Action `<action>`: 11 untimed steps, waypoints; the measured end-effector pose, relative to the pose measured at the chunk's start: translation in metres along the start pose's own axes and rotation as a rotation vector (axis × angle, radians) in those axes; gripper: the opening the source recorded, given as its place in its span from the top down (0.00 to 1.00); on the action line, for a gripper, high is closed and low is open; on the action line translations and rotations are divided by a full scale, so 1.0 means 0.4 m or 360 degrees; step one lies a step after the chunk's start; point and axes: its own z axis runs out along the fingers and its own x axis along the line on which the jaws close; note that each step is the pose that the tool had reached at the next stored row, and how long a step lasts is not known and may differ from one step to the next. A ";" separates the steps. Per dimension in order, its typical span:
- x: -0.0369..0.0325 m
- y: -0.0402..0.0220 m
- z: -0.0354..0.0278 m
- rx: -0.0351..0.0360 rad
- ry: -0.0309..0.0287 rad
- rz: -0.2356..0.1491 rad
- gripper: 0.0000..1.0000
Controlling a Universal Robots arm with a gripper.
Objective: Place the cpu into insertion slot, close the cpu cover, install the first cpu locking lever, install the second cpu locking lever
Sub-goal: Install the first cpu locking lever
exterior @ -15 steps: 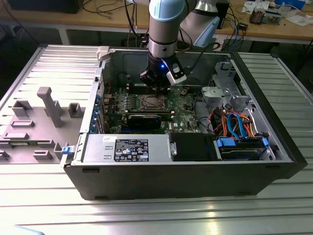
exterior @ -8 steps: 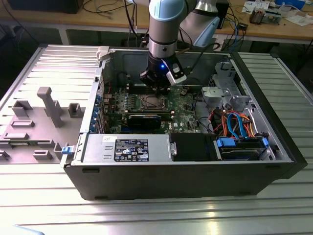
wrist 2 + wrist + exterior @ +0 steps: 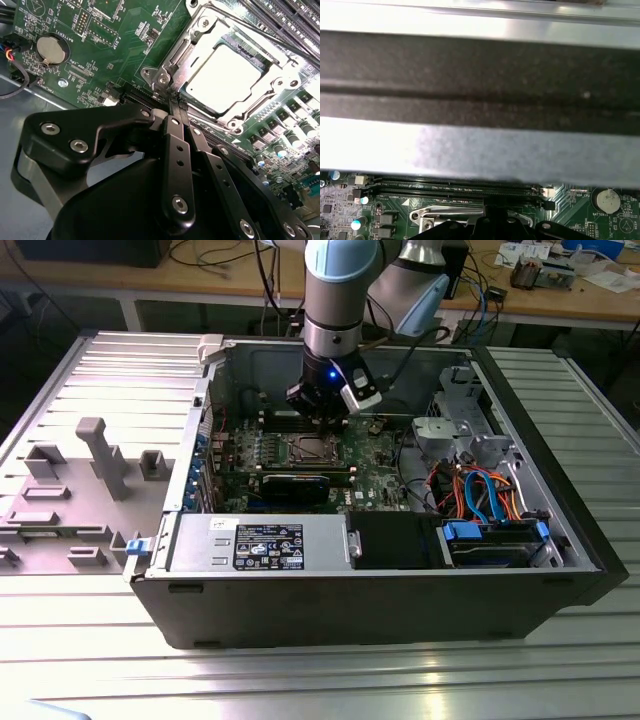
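**End effector down at the socket's edge, chip already seated**

Nearest me, along the front of the open computer case (image 3: 300, 615), sits the grey power supply (image 3: 258, 545) with its label. Past it lies the green motherboard (image 3: 375, 455), and on it the insertion slot (image 3: 305, 449). In the second wrist view the cpu (image 3: 226, 76) lies flat inside the socket, its pale metal top showing through the window of the cpu cover (image 3: 200, 47), which is folded down around it. The end effector (image 3: 176, 106) has its two black fingers (image 3: 174, 150) pressed together, tips right at the corner of the cover frame near a thin locking lever (image 3: 172, 50). Farther back, the arm (image 3: 335, 300) rises out of the case.
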 end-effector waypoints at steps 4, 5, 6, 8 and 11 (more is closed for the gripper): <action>0.000 0.000 0.004 0.0009 0.00010 0.0000 0.89; 0.000 0.000 0.004 0.0009 0.00010 0.0000 0.89; 0.000 0.000 0.004 0.0010 0.00009 0.0000 0.89; 0.000 0.000 0.005 0.0010 0.00006 0.0000 0.89; 0.000 0.000 0.001 0.0010 0.00002 0.0000 0.89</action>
